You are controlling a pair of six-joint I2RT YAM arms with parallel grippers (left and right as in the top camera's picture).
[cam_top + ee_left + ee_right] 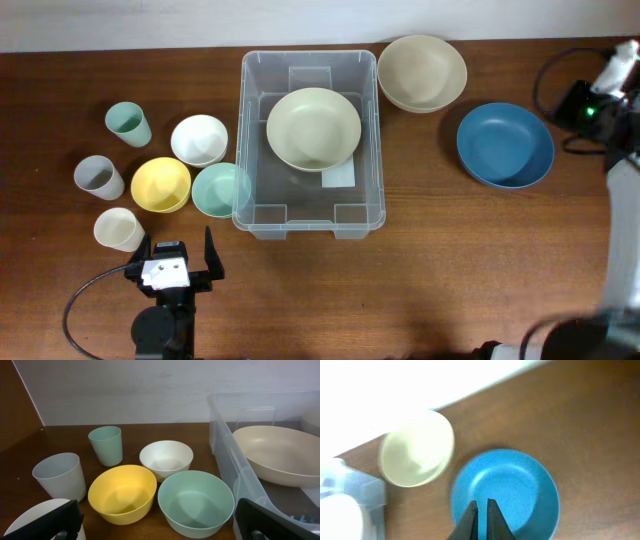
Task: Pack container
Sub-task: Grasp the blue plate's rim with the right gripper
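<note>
The clear container (pixel 308 228) stands in the middle of the table with a cream bowl (pixel 313 128) lying inside it. In the left wrist view its wall (pixel 240 470) rises on the right, with the cream bowl (pixel 280 455) behind it. My left gripper (pixel 177 255) is open near the front edge, with nothing between its fingers (pixel 50 522). It faces a yellow bowl (pixel 122 492) and a mint bowl (pixel 196 502). My right gripper (pixel 481 505) is shut and empty, hovering over a blue bowl (pixel 510 485).
Left of the container stand a green cup (pixel 128 124), a white bowl (pixel 199 139), a grey cup (pixel 98 177) and a cream cup (pixel 119 229). A beige bowl (pixel 421 72) sits at the container's far right corner, the blue bowl (pixel 505 144) further right.
</note>
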